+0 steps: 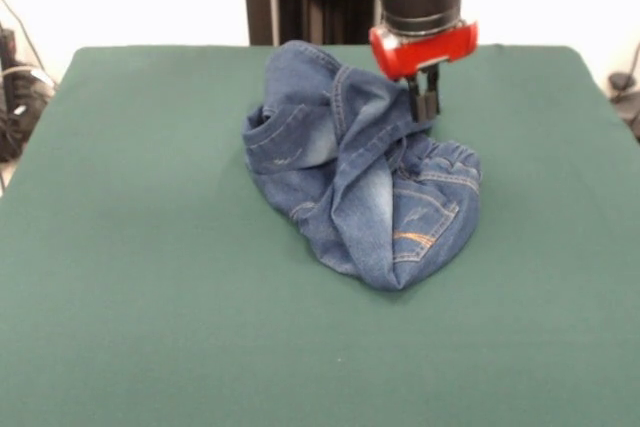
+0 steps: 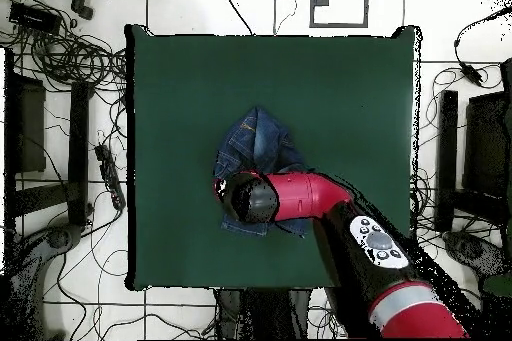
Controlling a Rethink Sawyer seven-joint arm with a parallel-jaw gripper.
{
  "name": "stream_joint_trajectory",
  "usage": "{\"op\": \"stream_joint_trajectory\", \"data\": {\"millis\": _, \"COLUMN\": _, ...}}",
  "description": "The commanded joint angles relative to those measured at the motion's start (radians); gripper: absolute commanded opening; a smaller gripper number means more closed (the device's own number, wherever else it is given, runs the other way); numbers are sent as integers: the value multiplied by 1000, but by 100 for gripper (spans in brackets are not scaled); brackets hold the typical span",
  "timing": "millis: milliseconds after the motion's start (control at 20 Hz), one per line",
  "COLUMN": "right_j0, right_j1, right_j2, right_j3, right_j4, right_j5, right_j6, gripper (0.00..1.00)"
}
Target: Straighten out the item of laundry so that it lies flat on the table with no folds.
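The item of laundry [image 1: 365, 182] is shown bunched and folded over itself on the table [image 1: 130, 247], mostly left of and below the gripper [image 1: 427, 102], whose fingers are drawn nearly together at a raised fold; whether cloth is pinched cannot be told. The denim is judged soft, light and limp, best taken at the gathered waistband or a leg hem.

The jeans [image 1: 360, 182] are blue denim cloth, matt and soft-looking, washed to pale whitish patches over the creases. Orange thread [image 1: 415, 238] stitches 1 pocket, and the waistband [image 1: 450, 159] is gathered into small elastic puckers. In the overhead view the jeans [image 2: 262, 142] read as the same dull, mottled weave.

The table [image 1: 150, 297] has a dark green top, matt and felt-like, with no shine; overhead, the table [image 2: 330, 87] looks equally flat and even.

The gripper [image 1: 426, 97] has dark matt fingers under a glossy red plastic housing [image 1: 424, 49]. The arm [image 2: 310, 197] wears smooth red shells with a slight sheen and black sections.
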Motion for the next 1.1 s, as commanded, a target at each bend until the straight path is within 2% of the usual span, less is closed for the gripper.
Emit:
{"op": "stream_joint_trajectory", "data": {"millis": 50, "right_j0": 80, "right_j1": 63, "right_j2": 51, "right_j3": -20, "right_j4": -62, "right_j5": -49, "right_j6": 45, "gripper": 0}}
{"op": "stream_joint_trajectory", "data": {"millis": 300, "right_j0": 174, "right_j1": 165, "right_j2": -34, "right_j3": -134, "right_j4": -92, "right_j5": -58, "right_j6": 93, "gripper": 0}}
{"op": "stream_joint_trajectory", "data": {"millis": 650, "right_j0": 212, "right_j1": 169, "right_j2": -70, "right_j3": -161, "right_j4": -112, "right_j5": -96, "right_j6": 113, "gripper": 0}}
{"op": "stream_joint_trajectory", "data": {"millis": 700, "right_j0": 215, "right_j1": 168, "right_j2": -75, "right_j3": -159, "right_j4": -110, "right_j5": -103, "right_j6": 111, "gripper": 100}}
{"op": "stream_joint_trajectory", "data": {"millis": 850, "right_j0": 239, "right_j1": 164, "right_j2": -103, "right_j3": -168, "right_j4": -124, "right_j5": -131, "right_j6": 126, "gripper": 100}}
{"op": "stream_joint_trajectory", "data": {"millis": 1100, "right_j0": 330, "right_j1": 155, "right_j2": -209, "right_j3": -206, "right_j4": -167, "right_j5": -188, "right_j6": 157, "gripper": 100}}
